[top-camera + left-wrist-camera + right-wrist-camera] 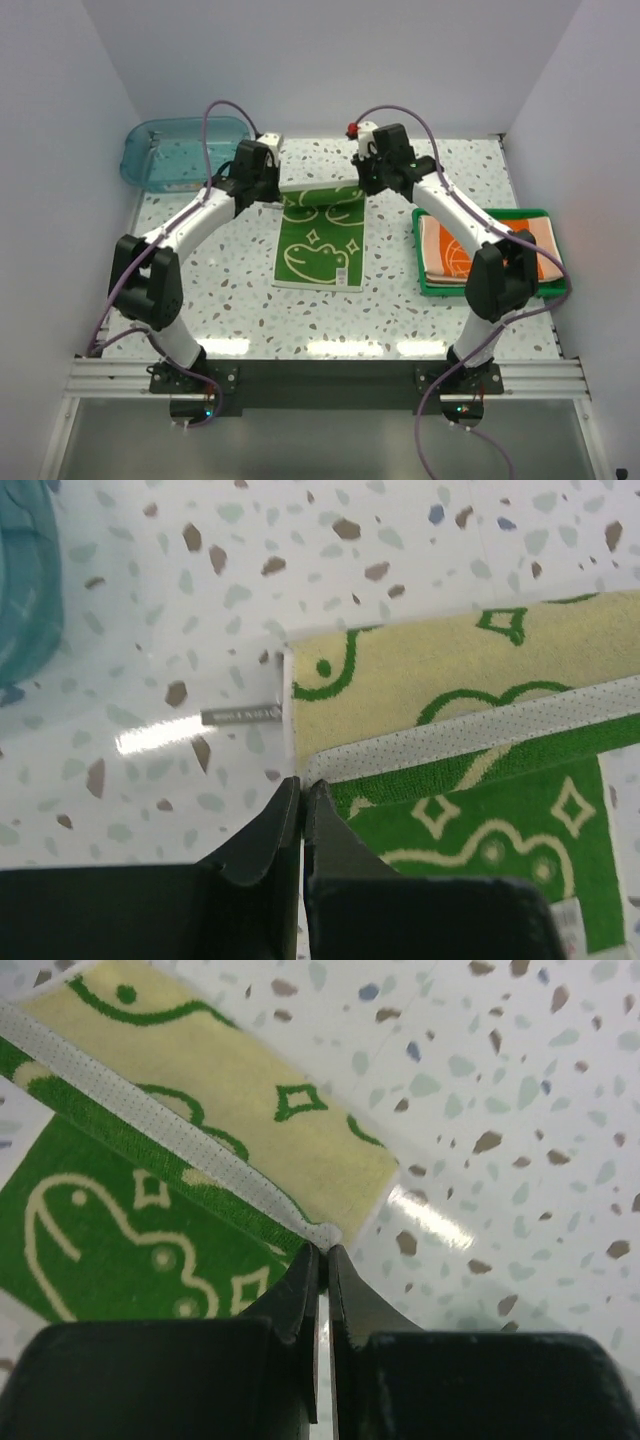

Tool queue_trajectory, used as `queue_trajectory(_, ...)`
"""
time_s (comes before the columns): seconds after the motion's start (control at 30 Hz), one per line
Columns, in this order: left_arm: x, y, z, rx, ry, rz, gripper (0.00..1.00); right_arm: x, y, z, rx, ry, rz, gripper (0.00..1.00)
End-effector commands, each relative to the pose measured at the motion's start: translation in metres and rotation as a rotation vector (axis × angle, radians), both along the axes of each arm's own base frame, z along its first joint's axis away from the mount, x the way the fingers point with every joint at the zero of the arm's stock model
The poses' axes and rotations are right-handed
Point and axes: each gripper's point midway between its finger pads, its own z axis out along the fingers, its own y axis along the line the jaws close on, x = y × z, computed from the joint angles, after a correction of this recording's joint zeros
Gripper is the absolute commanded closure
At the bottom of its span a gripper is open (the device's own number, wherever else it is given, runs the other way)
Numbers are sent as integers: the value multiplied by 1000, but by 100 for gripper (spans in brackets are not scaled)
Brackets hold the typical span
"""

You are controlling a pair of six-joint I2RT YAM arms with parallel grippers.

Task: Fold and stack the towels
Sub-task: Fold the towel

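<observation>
Green towel [318,250] [480,830] [100,1240] with a cream cartoon pattern lies in the middle of the speckled table [240,290]. Its far edge is turned over toward the near side, so a band of the pale yellow reverse shows along the top. A white stitched hem runs between the yellow band and the green face. The left gripper [278,188] [302,785] has its jaws pressed together on the left end of that turned-over edge, with the hem corner pinched right at the fingertips. The right gripper [362,186] [322,1255] is closed the same way on the right end of the hem. Both corners are held up, well above the tabletop. A small grey tag [240,715] sticks out from the towel's left side. An orange towel [455,250] lies folded in a green tray [480,213] at the right side of the table, well apart from the green one. A clear blue bin [170,150] stands at the far left corner.
</observation>
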Motion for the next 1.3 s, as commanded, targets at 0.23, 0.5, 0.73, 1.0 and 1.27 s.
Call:
queue_trajectory(0.23, -118, 9, -43, -132, 212, -71, 100, -132, -19, -51, 123, 404, -64, 100)
queue_trajectory(0.5, -154, 11, -93, -124, 352, -70, 100, -176, -13, -111, 140, 559, -105, 100)
queue_trajectory(0.73, -152, 21, -109, -66, 390, -19, 100, -174, -10, -130, 140, 588, -121, 100)
queue_trajectory(1.0, -157, 18, -112, -78, 413, -36, 96, -182, -10, -150, 119, 648, -115, 100)
queue_trajectory(1.27, -171, 11, -107, -116, 432, -58, 68, -204, 5, -146, 115, 677, -17, 77)
